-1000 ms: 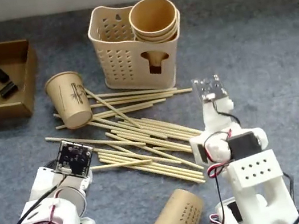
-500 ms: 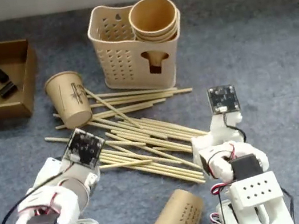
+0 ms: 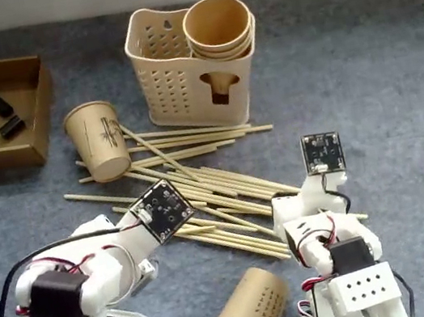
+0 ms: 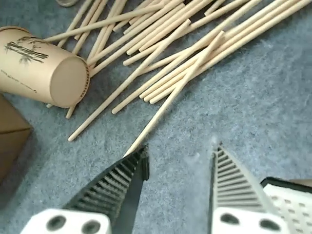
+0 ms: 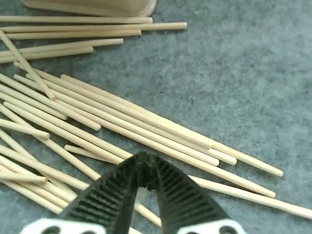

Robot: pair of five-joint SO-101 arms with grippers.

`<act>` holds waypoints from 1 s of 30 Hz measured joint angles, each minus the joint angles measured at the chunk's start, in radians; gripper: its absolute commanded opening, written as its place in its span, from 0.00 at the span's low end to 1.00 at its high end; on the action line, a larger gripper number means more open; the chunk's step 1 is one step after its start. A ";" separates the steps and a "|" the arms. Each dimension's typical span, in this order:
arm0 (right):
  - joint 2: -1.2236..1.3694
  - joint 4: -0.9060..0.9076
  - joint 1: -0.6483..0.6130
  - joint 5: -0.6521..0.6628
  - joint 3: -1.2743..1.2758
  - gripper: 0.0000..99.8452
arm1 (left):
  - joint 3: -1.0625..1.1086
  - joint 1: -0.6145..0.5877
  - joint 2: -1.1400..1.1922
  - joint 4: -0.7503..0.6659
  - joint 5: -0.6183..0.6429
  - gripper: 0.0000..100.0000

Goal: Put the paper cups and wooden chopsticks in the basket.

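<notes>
Left pincer (image 4: 179, 151) has swung toward the chopsticks (image 3: 210, 183), jaws apart; right pincer (image 5: 144, 163) closed above them.

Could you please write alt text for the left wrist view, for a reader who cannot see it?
The left gripper hangs open over grey carpet, just short of a loose pile of wooden chopsticks; one stick's end lies by a fingertip. A paper cup lies on its side at the pile's edge, near a cardboard box corner.
</notes>
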 measured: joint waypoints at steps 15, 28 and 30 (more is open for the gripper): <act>-0.040 -0.026 0.071 0.000 0.023 0.01 | -0.003 0.011 0.189 0.005 -0.110 0.24; -0.040 -0.028 0.075 0.000 0.023 0.01 | -0.003 0.011 0.189 0.012 -0.129 0.28; -0.040 -0.055 0.075 0.000 0.038 0.01 | -0.023 0.011 0.190 0.021 -0.157 0.28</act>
